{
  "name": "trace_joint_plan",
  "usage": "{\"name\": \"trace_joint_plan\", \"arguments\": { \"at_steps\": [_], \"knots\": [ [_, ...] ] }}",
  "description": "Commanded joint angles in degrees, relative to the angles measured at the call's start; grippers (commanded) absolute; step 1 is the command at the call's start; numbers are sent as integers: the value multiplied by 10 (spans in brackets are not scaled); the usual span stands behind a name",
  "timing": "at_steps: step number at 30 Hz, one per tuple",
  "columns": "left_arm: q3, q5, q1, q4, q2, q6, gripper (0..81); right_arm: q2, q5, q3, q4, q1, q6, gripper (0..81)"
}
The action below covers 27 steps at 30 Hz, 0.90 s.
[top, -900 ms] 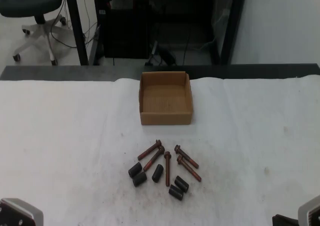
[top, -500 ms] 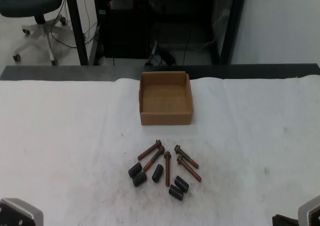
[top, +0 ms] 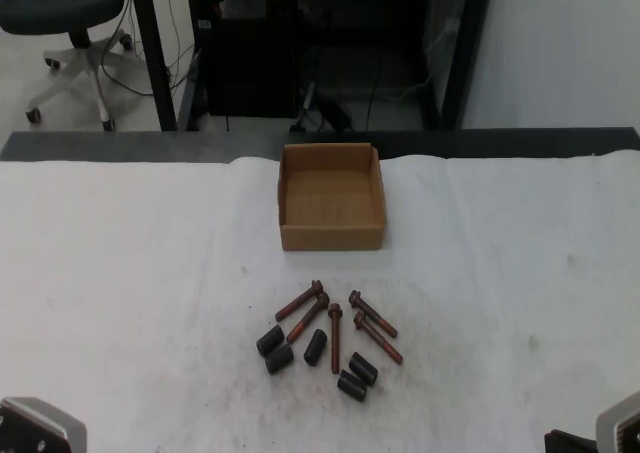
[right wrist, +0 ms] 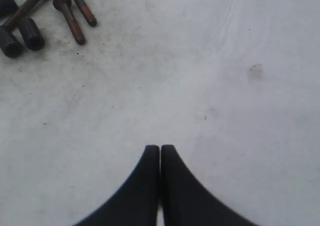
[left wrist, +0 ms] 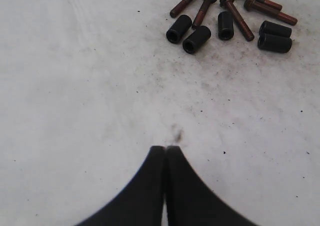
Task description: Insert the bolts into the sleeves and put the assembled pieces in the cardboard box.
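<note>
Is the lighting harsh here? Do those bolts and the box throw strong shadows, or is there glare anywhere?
High view: even light, no glare on the cloth; the bolts and box throw only faint shadows; the room behind is dim. Left wrist view: soft, short shadows beside the sleeves. Right wrist view: cloth evenly lit, no bright spots.

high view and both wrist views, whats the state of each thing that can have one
cardboard box: upright, open top, no pieces inside
bolts: five, lying loose, none in a sleeve
sleeves: five, lying on their sides, none with a bolt in it
left gripper: shut, holding nothing
right gripper: shut, holding nothing
</note>
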Motion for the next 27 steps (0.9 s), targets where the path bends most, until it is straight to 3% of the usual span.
{"name": "trace_joint_plan", "arguments": {
  "at_steps": [1,12,16,20,23,27],
  "knots": [
    [-6,0,1,-7,-3,-1,3,-5,0,-6,-7,-1,-1,8],
    [-6,0,1,-11,-3,-3,3,-5,0,-6,-23,-1,-1,8],
    [-6,14,1,-47,-3,-5,3,-5,-2,-6,-110,-1,0,8],
    [-6,76,1,-110,-3,-5,3,-5,-5,-6,-229,-1,3,8],
    [-6,107,1,-157,-3,-5,3,-5,-5,-6,-301,-1,56,8],
    [-6,132,1,-224,-3,-5,3,-5,-5,-6,-351,-1,223,8]
  ]
}}
